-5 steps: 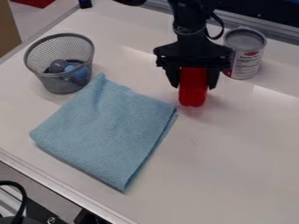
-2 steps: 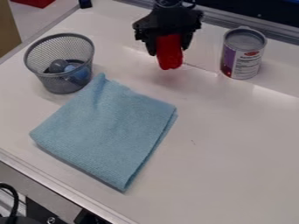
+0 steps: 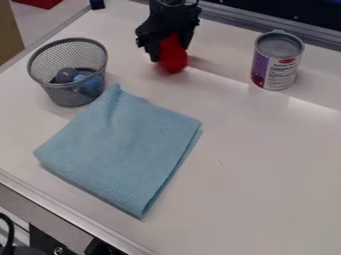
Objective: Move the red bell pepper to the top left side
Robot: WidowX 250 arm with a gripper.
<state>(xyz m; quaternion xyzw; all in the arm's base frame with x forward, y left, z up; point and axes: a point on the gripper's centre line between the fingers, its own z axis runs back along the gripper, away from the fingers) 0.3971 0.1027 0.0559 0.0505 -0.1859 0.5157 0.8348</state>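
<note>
Pepper (image 3: 174,59), which is red, is at the upper middle of the frame, held between the gripper's (image 3: 170,54) two fingers, parted by its width. Its long axis runs nearly upright in the frame, lower end slightly rightward. At upper right, a can (image 3: 278,46) carries a purple-and-white label (image 3: 279,73). At upper left, a mesh basket (image 3: 67,97) contains grey (image 3: 67,75) and blue (image 3: 86,82) objects.

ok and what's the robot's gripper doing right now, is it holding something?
Gripper: closed on the red pepper, one finger on each side of it.
</note>
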